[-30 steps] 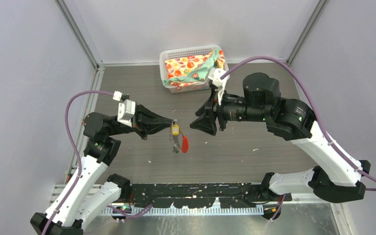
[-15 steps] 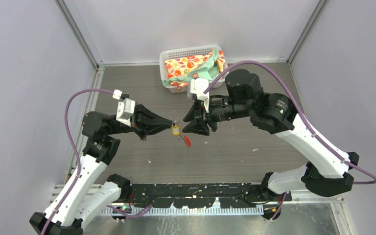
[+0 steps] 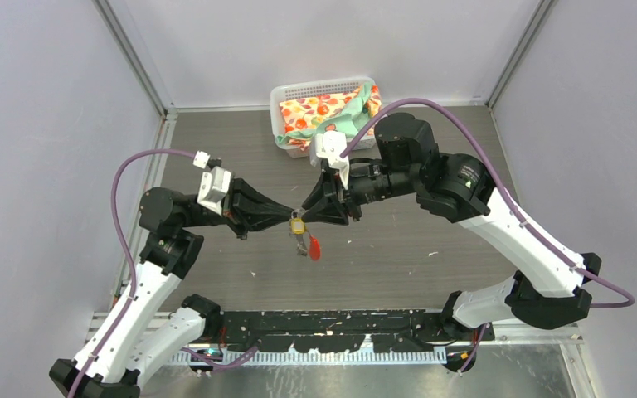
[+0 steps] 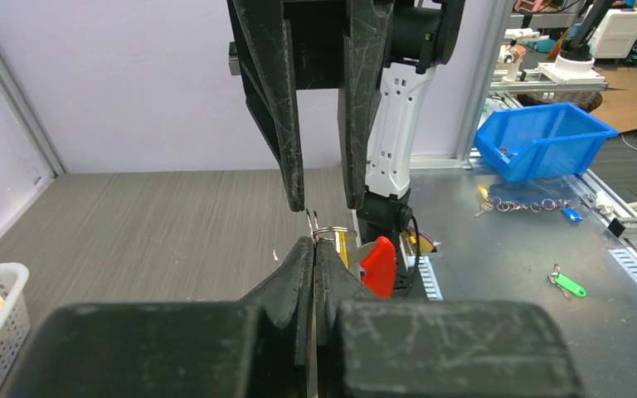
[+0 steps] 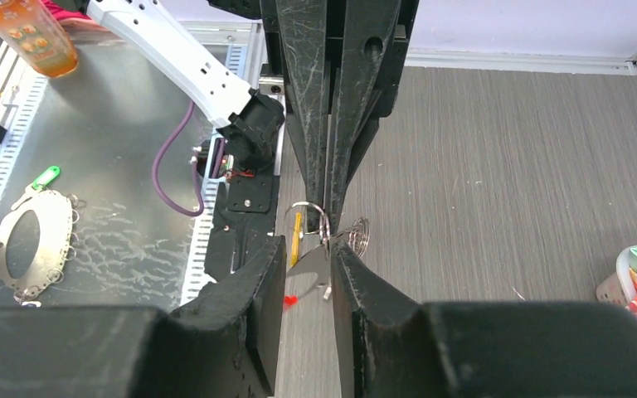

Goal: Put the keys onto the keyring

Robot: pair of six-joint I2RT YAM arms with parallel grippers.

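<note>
My left gripper (image 3: 289,213) is shut on the keyring (image 4: 330,233), a silver ring pinched edge-on at its tips (image 4: 313,242), held above the table. Below the ring hang a yellow key (image 3: 298,225) tag, a red tag (image 3: 314,247) and a silver blade (image 5: 311,264); the blade's head is hidden. My right gripper (image 3: 305,212) faces the left one tip to tip. Its jaws stand open with a narrow gap (image 5: 307,249), and the ring (image 5: 311,217) and blade sit between the fingertips. A small coiled silver ring (image 5: 357,236) sticks out just beside the right finger.
A white basket (image 3: 284,91) with flowered cloth stands at the back of the table. Off the near edge lie a blue bin (image 4: 547,137), a green-tagged key (image 4: 568,284), an orange bottle (image 5: 37,33) and a large loop of rings (image 5: 29,249).
My right gripper has moved left until its tips meet the left gripper's tips around the ring, and its jaws have narrowed. The hanging keys and red tag have swung slightly. The left arm stayed put.
</note>
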